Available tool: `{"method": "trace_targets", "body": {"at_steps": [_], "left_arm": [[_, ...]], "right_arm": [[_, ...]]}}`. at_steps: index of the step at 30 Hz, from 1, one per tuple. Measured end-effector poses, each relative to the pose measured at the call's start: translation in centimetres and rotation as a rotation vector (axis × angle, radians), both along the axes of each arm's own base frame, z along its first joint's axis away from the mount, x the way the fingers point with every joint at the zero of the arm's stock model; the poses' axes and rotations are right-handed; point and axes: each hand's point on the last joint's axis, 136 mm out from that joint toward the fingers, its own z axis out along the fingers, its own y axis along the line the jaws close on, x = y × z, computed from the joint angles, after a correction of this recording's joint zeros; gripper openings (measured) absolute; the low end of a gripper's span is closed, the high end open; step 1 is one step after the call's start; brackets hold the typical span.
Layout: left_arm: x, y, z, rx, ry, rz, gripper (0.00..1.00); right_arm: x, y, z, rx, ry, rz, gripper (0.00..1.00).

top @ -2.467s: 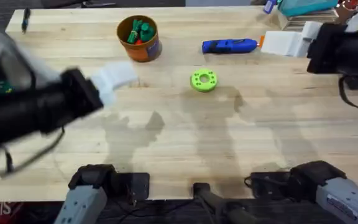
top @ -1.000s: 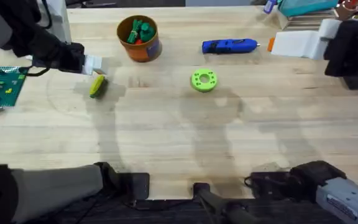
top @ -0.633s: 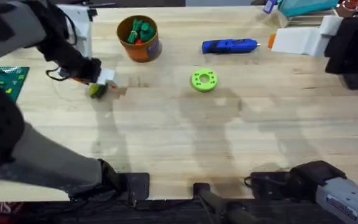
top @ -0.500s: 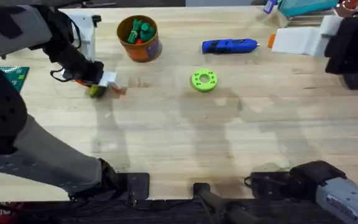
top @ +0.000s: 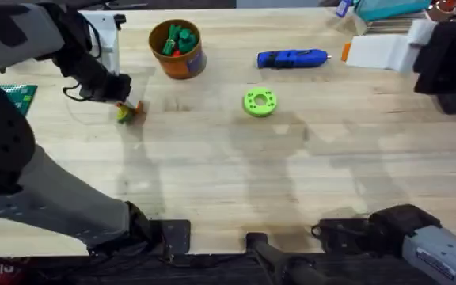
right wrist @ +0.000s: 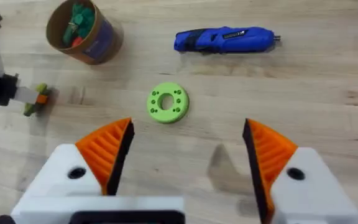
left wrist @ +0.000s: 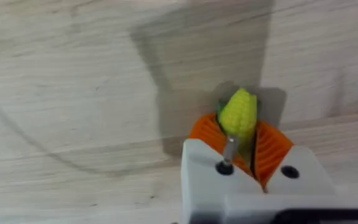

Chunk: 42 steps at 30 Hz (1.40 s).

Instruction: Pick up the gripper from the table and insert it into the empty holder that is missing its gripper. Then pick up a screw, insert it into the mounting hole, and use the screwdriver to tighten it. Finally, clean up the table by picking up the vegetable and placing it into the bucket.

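Overhead: the left gripper [top: 127, 109] has closed on the vegetable [top: 123, 115] since half a second ago; the bucket [top: 177, 49] stands nearby, its dark label unreadable. Left wrist: orange pads [left wrist: 271, 149] apparently clamp the vegetable [left wrist: 238, 112]. Right wrist: the right gripper [right wrist: 185, 152] is spread wide, empty, the screwdriver [right wrist: 225, 40] beyond.

Work surface is a light wooden table [top: 236, 174] with visible plank grain. Soft shadows fall across its middle. A green board [top: 18, 95] lies at its left edge.
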Motion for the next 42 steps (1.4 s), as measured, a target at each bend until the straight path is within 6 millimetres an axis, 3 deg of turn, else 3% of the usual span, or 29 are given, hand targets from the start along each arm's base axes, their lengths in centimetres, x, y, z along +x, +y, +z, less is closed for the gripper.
{"method": "trace_targets", "body": {"at_steps": [2, 3, 6, 13, 20, 25, 27, 29, 31, 33, 42], "left_arm": [[0.6, -0.5, 0.6, -0.018, -0.001, 0.006, 0.036], [3.0, -1.3, 2.8, -0.028, -0.05, 0.005, 0.036], [6.1, -2.1, 6.2, -0.022, -0.146, 0.002, 0.036], [12.1, -5.5, 13.5, -0.079, -0.384, -0.031, 0.036], [14.5, -9.7, 15.1, -0.159, -0.488, -0.092, 0.036], [15.8, -10.5, 13.4, -0.194, -0.477, -0.056, 0.036], [15.9, -10.4, 12.2, -0.201, -0.448, -0.037, 0.176], [15.8, -10.3, 11.0, -0.206, -0.417, -0.023, 0.417], [15.8, -10.3, 10.4, -0.212, -0.398, -0.007, 0.723], [15.8, -10.3, 10.3, -0.216, -0.393, 0.004, 0.917], [14.9, -10.4, 10.3, -0.219, -0.363, 0.013, 0.95]], "right_arm": [[0.0, 0.0, 0.0, 0.0, 0.0, 0.0, 0.993], [0.0, 0.0, 0.0, 0.0, 0.0, 0.0, 0.994], [0.0, 0.0, 0.0, 0.0, 0.0, 0.0, 0.994], [0.0, 0.0, 0.0, 0.0, 0.0, 0.0, 0.994], [0.0, 0.0, 0.0, 0.0, 0.0, 0.0, 0.993], [0.0, 0.0, 0.0, 0.0, 0.0, 0.0, 0.993], [0.0, 0.0, 0.0, 0.0, 0.0, 0.0, 0.993], [0.0, 0.0, 0.0, 0.0, 0.0, 0.0, 0.993], [0.0, 0.0, 0.0, 0.0, 0.0, 0.0, 0.993], [0.0, 0.0, 0.0, 0.0, 0.0, 0.0, 0.993], [0.0, 0.0, 0.0, 0.0, 0.001, 0.0, 0.993]]}}
